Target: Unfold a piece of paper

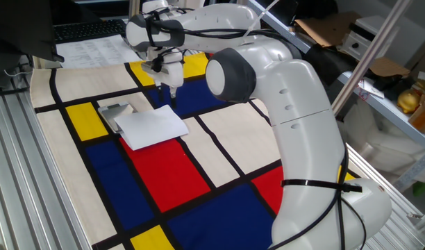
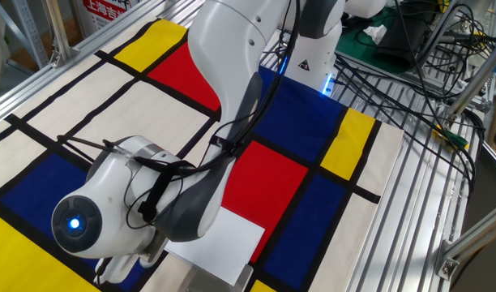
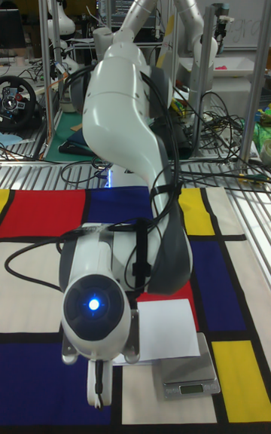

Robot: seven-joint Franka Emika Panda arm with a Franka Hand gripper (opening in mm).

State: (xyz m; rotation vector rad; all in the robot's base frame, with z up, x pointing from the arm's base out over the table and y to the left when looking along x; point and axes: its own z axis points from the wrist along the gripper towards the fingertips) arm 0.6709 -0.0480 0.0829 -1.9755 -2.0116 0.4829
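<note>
The piece of paper [image 1: 153,125] is a plain white sheet that lies folded and flat on the coloured cloth, across a red field. It also shows in the other fixed view [image 2: 225,246] and in the tall fixed view [image 3: 165,328]. One edge of it rests over a small grey plate [image 1: 114,112]. My gripper [image 1: 172,89] hangs just past the paper's far edge, above a blue field, apart from the sheet. Its fingers are wide open with nothing between them. In the tall fixed view the gripper [image 3: 95,390] points down, left of the paper.
The cloth [image 1: 198,173] with red, blue, yellow and cream fields covers the table. Printed white sheets [image 1: 94,48] and a keyboard lie at the far edge. The grey plate [image 3: 188,378] has a small display. Metal rails and cables [image 2: 426,89] border the cloth.
</note>
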